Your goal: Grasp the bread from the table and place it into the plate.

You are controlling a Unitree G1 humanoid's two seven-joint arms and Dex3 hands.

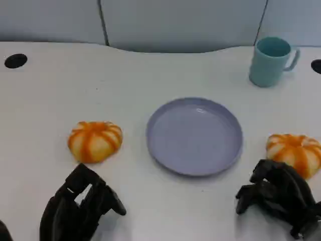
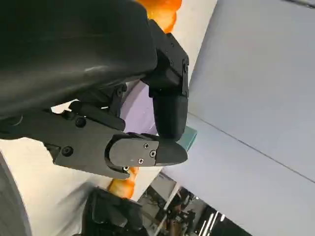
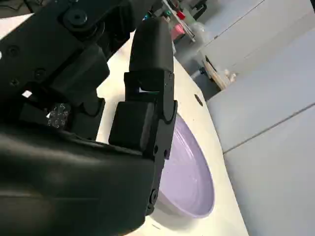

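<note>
Nothing done yet, as I judge it: the plate [image 1: 194, 135] holds nothing and both breads sit on the table [image 1: 45, 105]. One orange-striped bread [image 1: 95, 141] lies left of the plate, well apart from it; a second bread [image 1: 296, 152] lies right of the plate, near its rim side. My left hand [image 1: 80, 206] hangs nearer to me than the plate, on the left-bread side, fingers curled in loosely with nothing in them, not touching the bread. My right hand [image 1: 278, 196] sits just beside the right bread, fingers bent in, also holding nothing; I cannot tell whether it touches that bread. Left to do: reach a bread, close on it, lift, carry over the plate, release. The right bread looks like the closer pick for my right hand. Surface: plain white table, smooth, with a dark round hole [image 1: 15, 61] far left of the plate at the back and a teal mug [image 1: 271, 60] behind the plate to the right. Beyond the plate pale grey panels [image 1: 175, 22] form a wall. In the right wrist view the plate [image 3: 189, 179] shows past my fingers [image 3: 147, 98], with blurred room clutter further off.
</note>
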